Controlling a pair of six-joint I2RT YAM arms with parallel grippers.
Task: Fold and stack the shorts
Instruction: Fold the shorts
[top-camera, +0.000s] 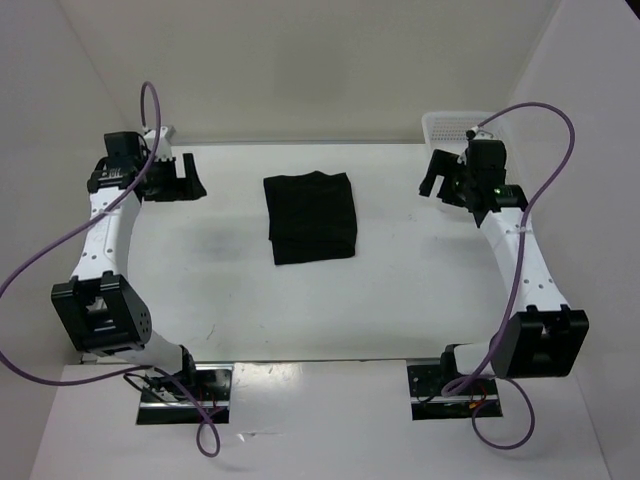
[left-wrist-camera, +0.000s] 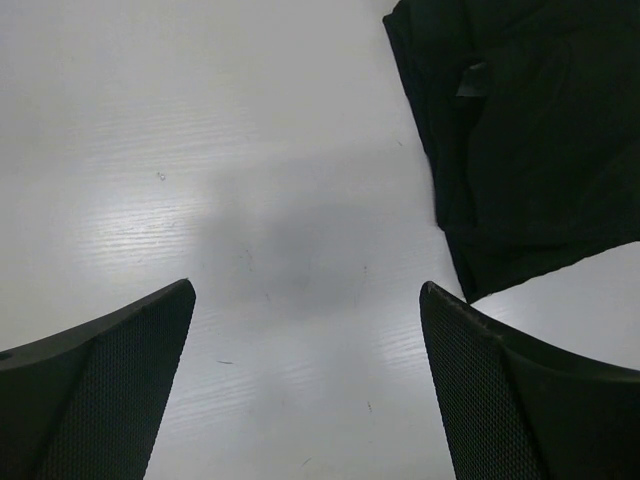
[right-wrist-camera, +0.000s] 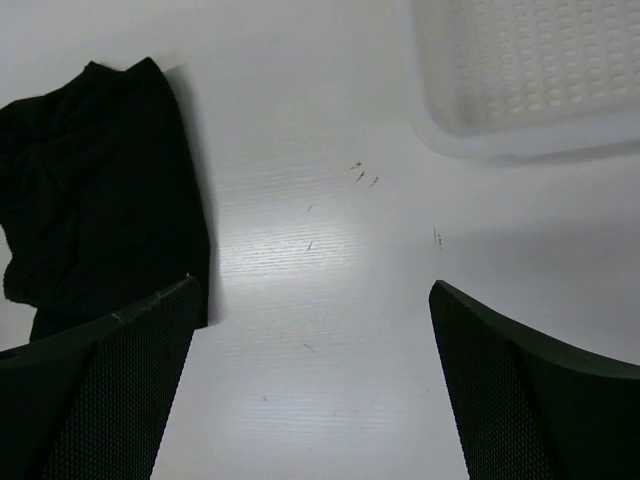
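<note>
Now the shorts (top-camera: 311, 217) lie folded in the middle of the table (top-camera: 400, 300). Our left gripper (top-camera: 185, 178) and right gripper (top-camera: 437, 178) gape empty, well apart from them, so we should pull away high.

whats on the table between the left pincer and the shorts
Nothing: only bare white table lies between the left pincer and the shorts, clearest in the top view; the left wrist view agrees.
</note>
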